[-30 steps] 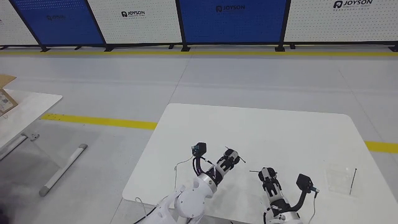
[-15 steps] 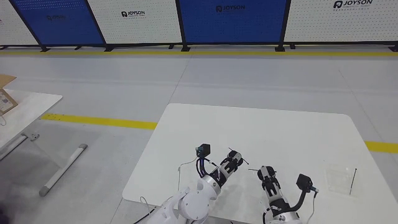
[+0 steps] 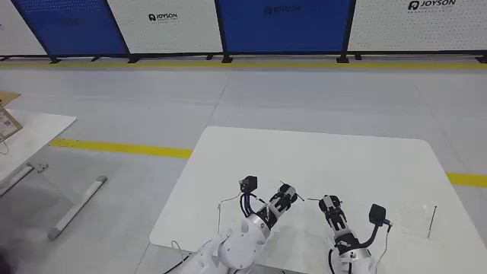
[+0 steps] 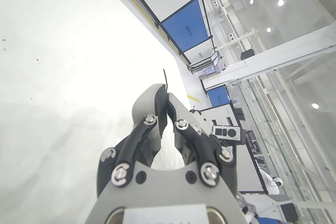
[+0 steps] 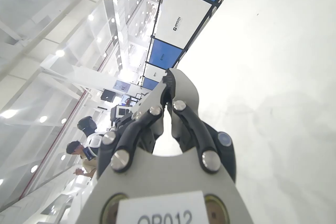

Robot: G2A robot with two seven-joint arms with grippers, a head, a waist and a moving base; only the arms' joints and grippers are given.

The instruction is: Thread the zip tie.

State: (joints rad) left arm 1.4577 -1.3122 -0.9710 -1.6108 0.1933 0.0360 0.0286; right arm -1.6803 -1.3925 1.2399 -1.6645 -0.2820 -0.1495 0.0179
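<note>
In the lower middle of the top view, over the white table [image 3: 304, 152], the left gripper [image 3: 287, 192] has its fingers pressed together on a thin black zip tie [image 4: 165, 79], whose end pokes out past the tips. Just to its right, the right gripper [image 3: 328, 201] has its fingers closed together on another thin black zip tie. At the lower right a clear box [image 3: 415, 216] stands on the table, with a thin black strip [image 3: 432, 221] at its right side.

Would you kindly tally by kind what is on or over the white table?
Tools: 2, left tool and right tool.
Clear box: 1.
Zip ties: 3, held zip tie in left tool, held zip tie in right tool, spare zip tie at box.
Total: 6.
Black bit by the right tool: the end of its held tie.
</note>
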